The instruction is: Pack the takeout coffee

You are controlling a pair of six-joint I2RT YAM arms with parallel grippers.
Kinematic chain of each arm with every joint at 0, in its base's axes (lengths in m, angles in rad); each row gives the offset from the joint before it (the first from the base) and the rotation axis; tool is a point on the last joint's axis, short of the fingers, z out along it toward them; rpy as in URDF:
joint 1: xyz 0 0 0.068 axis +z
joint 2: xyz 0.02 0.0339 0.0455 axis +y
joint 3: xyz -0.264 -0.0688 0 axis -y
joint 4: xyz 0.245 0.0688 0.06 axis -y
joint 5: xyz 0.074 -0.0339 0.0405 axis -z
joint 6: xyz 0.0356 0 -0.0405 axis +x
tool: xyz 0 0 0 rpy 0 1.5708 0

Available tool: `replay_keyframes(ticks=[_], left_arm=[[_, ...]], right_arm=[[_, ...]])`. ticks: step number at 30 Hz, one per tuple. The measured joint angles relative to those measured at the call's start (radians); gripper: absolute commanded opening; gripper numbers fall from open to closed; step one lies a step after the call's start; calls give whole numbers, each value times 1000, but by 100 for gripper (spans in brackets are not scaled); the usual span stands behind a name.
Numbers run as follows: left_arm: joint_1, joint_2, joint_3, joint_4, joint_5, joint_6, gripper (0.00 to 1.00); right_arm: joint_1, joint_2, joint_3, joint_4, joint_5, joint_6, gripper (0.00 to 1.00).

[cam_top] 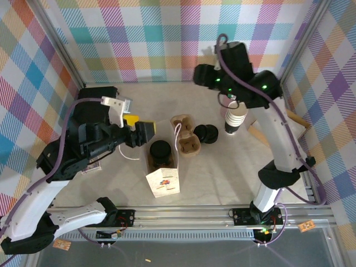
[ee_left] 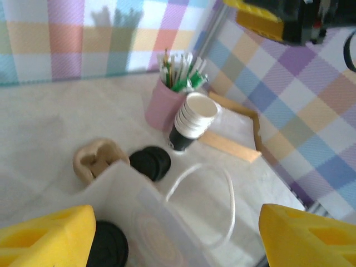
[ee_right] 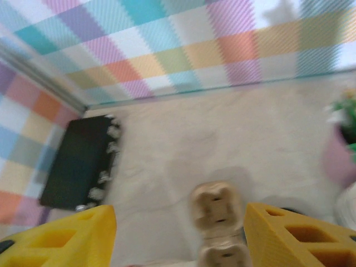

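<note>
Takeout coffee (ee_left: 108, 245) well below left gripper (ee_left: 177, 239)

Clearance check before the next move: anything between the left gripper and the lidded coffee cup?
Only the bag, it seems. The takeout coffee appears to stand inside the open bag, whose near rim lies between it and the open left gripper. The string handle and cup carrier sit off that path.

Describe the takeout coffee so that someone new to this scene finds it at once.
Near the middle of the table stands an open white paper bag with string handles. The takeout coffee sits inside it, its round black lid facing up. The loose black lids lie outside on the table to the right, and the stack of white cups has no lid.
</note>
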Motion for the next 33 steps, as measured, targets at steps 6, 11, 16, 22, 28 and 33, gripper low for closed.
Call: replay_keyframes(ticks=[6, 11, 16, 22, 28, 33], left_arm=[[0, 181, 50, 71, -120, 25, 76], [3, 501, 357, -11, -149, 12, 71], [6, 703, 600, -97, -129, -47, 66], [7, 808, 716, -140, -114, -93, 66], [13, 917, 878, -215, -119, -91, 67], [27, 924, 909, -245, -134, -71, 67]], right_arm=[[-143, -8, -65, -35, -32, -179, 51], [-389, -67, -280, -20, -145, -219, 35], [-569, -74, -403, 14, -230, -221, 28], [-591, 1, -373, 68, -288, -240, 27], [-620, 108, -360, 112, -279, -247, 28], [-633, 196, -340, 151, -229, -266, 27]])
